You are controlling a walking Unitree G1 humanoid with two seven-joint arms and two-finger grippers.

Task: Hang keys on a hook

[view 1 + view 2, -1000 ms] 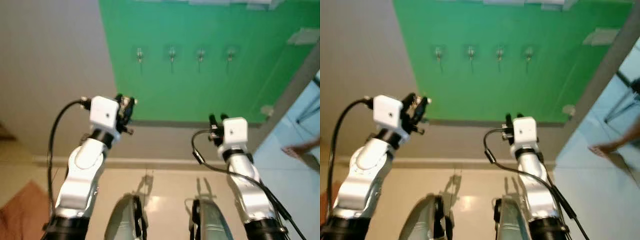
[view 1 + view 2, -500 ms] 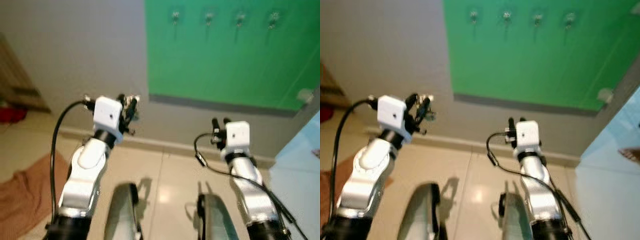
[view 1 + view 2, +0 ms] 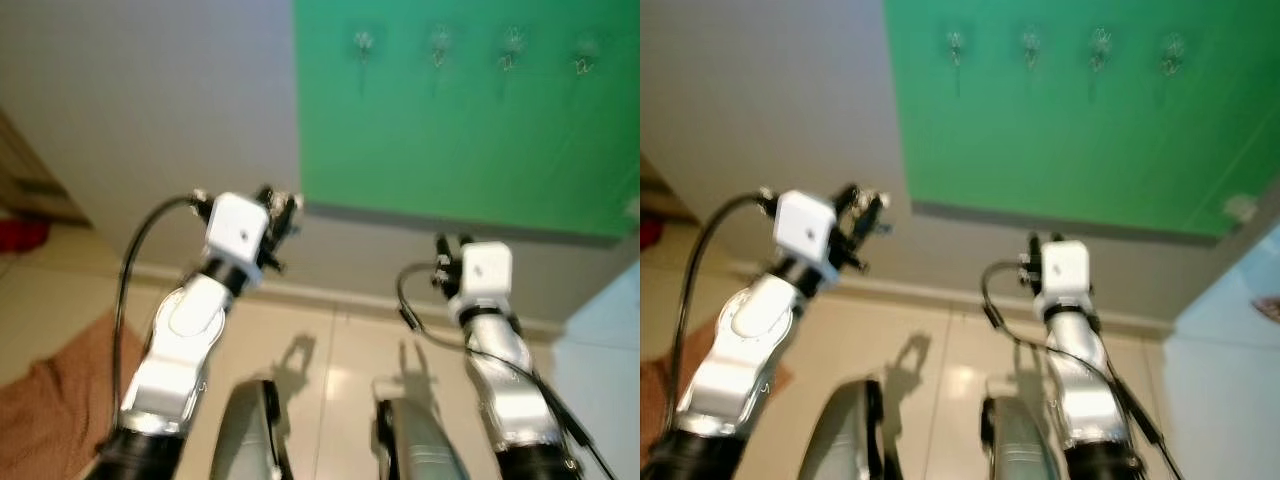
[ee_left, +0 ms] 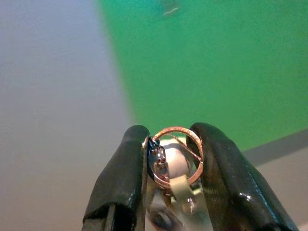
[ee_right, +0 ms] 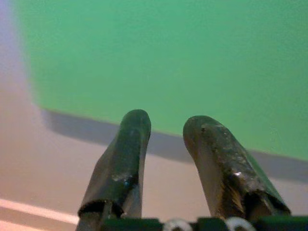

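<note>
The left gripper (image 4: 169,159) pinches the keys (image 4: 174,166) by their thin copper ring, raised before the green board (image 3: 460,120), well below its 4 hooks (image 3: 956,44). The ring looks light, stiff and slick, likely to twist between the fingers (image 4: 120,183); gripping its left and right sides leaves the top loop free for a hook. The right gripper (image 5: 166,144) hangs slightly spread, holding nothing.
</note>
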